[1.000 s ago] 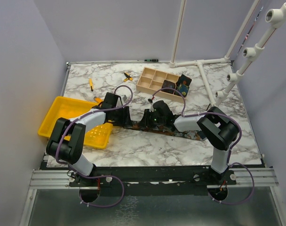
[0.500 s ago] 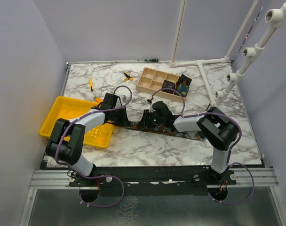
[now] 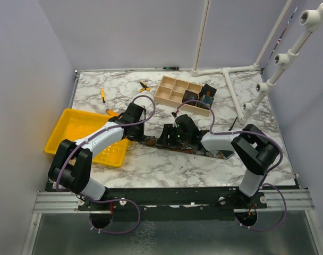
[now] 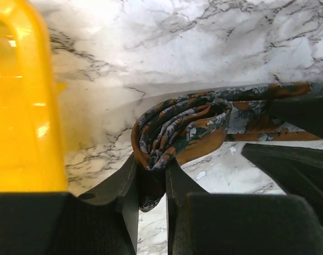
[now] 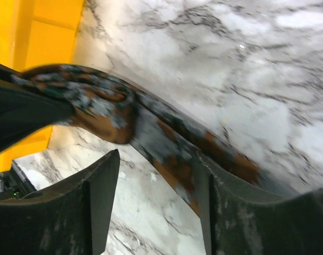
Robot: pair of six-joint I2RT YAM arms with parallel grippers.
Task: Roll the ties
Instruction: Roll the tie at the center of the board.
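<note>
Rust-brown tie [image 4: 177, 119], its rolled end pinched in my left gripper [image 4: 151, 186]; my right gripper [image 5: 156, 167] gapes, straddling its flat length. Both arms reach low over the tabletop [image 4: 204, 42].

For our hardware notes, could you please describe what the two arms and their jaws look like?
The left arm and right arm share light grey links joined by bulky black joint housings. A purple cable loops along each from base to wrist. The left gripper and right gripper end in flat, matte black jaws.
</note>
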